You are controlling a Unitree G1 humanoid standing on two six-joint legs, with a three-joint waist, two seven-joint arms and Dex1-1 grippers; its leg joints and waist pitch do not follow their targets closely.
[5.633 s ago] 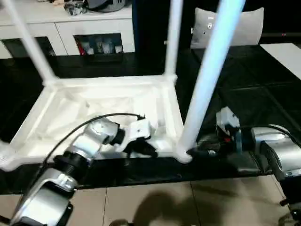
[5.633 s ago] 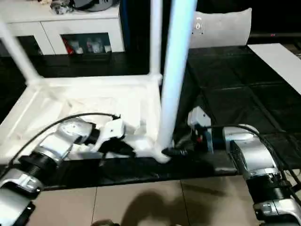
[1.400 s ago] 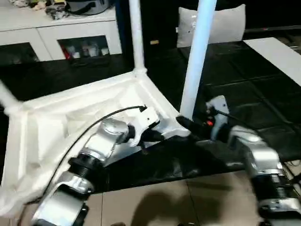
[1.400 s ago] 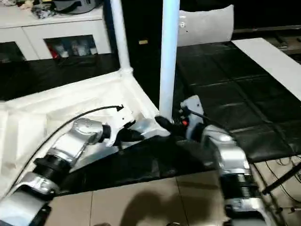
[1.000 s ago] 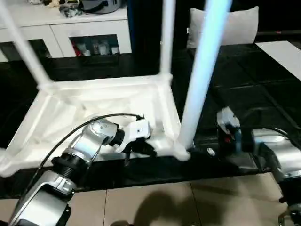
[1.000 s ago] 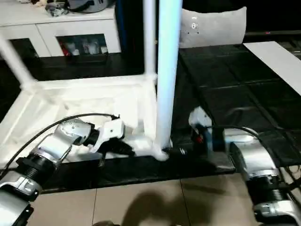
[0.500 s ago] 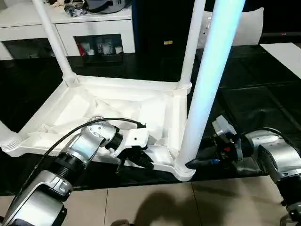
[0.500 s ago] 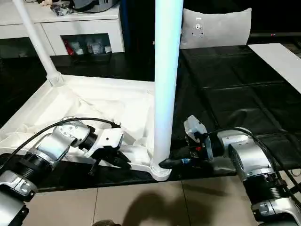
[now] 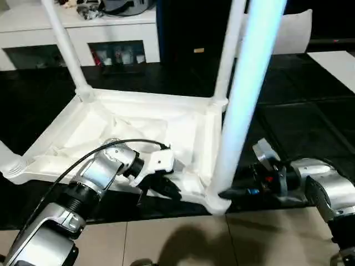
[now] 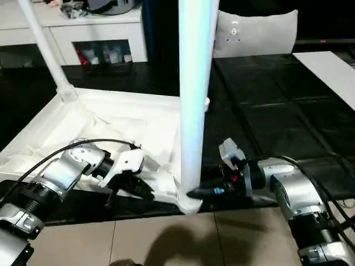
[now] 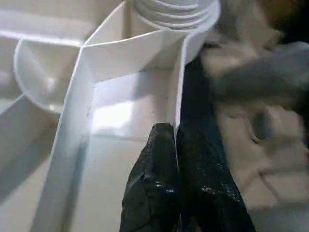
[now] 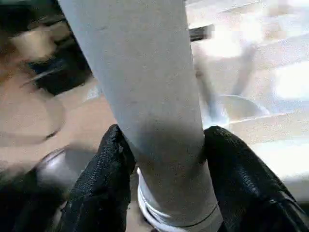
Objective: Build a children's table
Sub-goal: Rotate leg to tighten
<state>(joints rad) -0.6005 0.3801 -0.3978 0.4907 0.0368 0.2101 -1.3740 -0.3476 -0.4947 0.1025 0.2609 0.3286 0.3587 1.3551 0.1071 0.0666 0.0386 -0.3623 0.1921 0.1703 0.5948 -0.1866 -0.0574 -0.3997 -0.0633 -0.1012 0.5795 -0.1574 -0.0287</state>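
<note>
Now the right gripper (image 12: 161,159) clamps the nearest table leg (image 10: 194,94) low down.

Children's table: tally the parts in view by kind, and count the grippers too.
tabletop: 1
legs: 4
left gripper and right gripper: 2
Total: 7

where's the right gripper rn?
Head views: right gripper at the base of the nearest table leg, fingers either side of it, by the upturned tabletop's near-right corner socket.
</note>
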